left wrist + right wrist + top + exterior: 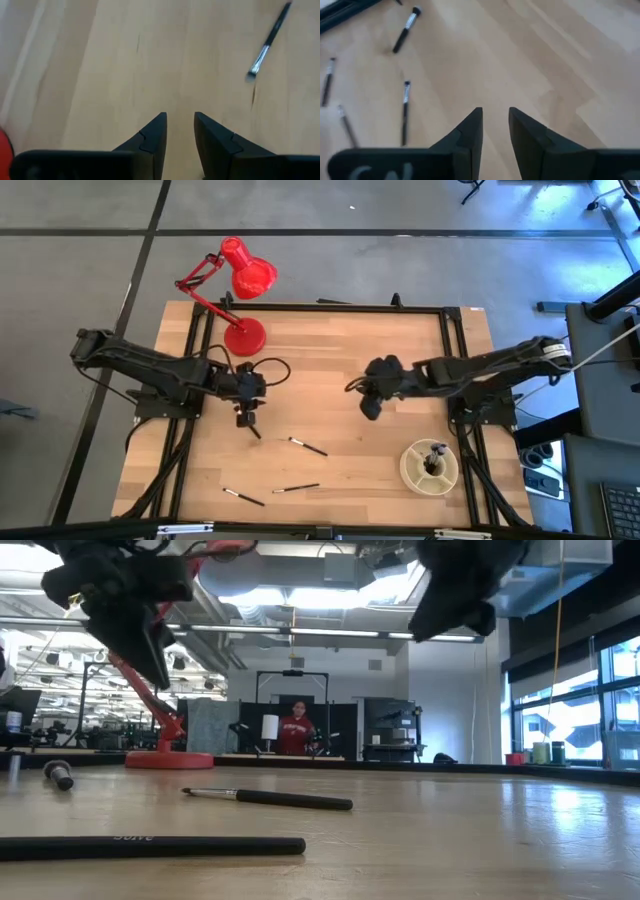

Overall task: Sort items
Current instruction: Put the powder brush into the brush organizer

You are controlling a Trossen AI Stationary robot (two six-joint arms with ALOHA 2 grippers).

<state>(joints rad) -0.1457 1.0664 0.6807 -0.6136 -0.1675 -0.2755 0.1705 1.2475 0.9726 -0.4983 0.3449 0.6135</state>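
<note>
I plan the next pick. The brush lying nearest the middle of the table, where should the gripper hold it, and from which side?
Grip the brush at mid-handle, coming straight down from above. It lies flat on bare wood, thin and long, so the fingers should close across its width. The left gripper is nearer.

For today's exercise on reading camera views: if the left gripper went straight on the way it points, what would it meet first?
Probably just the bare wooden table: the left gripper, empty and slightly open, points at clear wood. The thin black-handled makeup brush lies off to one side.
</note>
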